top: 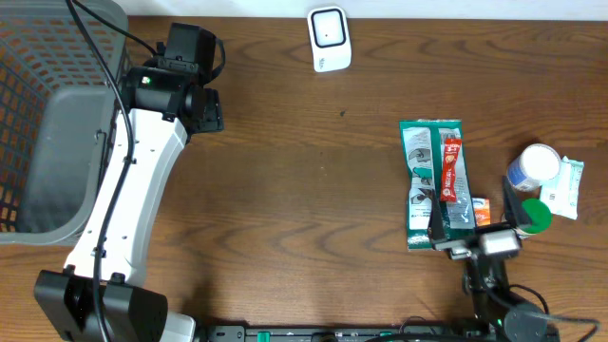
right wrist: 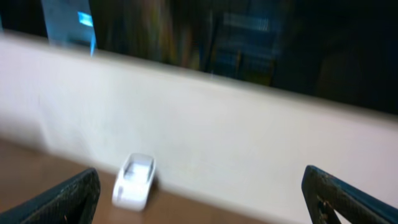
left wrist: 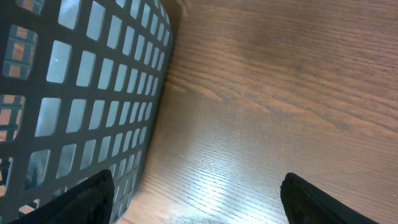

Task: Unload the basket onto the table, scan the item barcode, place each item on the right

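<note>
Right gripper point(right wrist: 200, 179): jaws spread wide, nothing between them, grasping nothing. It sits well apart from the scanner point(top: 329, 39), toward the near edge of the table point(top: 285, 190) and off to the scanner's right. Its wrist view looks across the wood at the scanner: small, white, blurred, in front of a pale wall point(right wrist: 249, 124).

Between it and the scanner, just beside the gripper, is the green packet point(top: 432, 185). It lies flat, long side running toward the scanner's edge, with white and dark print panels on the face. Print is too small to read and I can't make out a barcode.
- A red stick sachet point(top: 452, 171) lies lengthwise on its right half.
- A small orange item point(top: 482, 210) sits at the packet corner farthest from the scanner.
- Farther right of the scanner again: white bottle point(top: 535, 167) with blue label, green cap point(top: 538, 216), white packet point(top: 570, 187).

Left gripper point(left wrist: 198, 180): also released, empty. It hovers over bare wood left of the scanner, beside the grey mesh basket point(left wrist: 93, 93).
</note>
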Tool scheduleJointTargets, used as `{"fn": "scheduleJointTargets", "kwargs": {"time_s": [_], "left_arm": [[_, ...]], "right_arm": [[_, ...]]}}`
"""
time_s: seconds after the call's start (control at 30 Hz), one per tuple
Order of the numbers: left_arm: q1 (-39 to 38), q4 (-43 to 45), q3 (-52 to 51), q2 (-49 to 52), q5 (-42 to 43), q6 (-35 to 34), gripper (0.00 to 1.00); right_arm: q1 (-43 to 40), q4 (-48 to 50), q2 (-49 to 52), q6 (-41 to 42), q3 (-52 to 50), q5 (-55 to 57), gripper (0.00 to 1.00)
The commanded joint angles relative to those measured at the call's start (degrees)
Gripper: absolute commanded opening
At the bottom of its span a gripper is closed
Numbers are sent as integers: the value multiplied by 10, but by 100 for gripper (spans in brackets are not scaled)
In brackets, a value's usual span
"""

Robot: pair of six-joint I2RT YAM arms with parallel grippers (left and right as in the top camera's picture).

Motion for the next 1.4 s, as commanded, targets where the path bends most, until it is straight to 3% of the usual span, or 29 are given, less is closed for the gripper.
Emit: {"fn": "scheduleJointTargets", "kwargs": {"time_s": [0.0, 0.23, 1.37], "left_arm": [[2, -2, 2, -10, -7, 9, 82], [2, -2, 2, -10, -7, 9, 81], [2, -2, 2, -10, -7, 9, 81]], "right_arm": [[-8, -50, -4, -6, -4, 0, 99], [-8, -238, -4, -6, -4, 29, 99], [-9, -239, -3, -2, -4, 40, 99]]}}
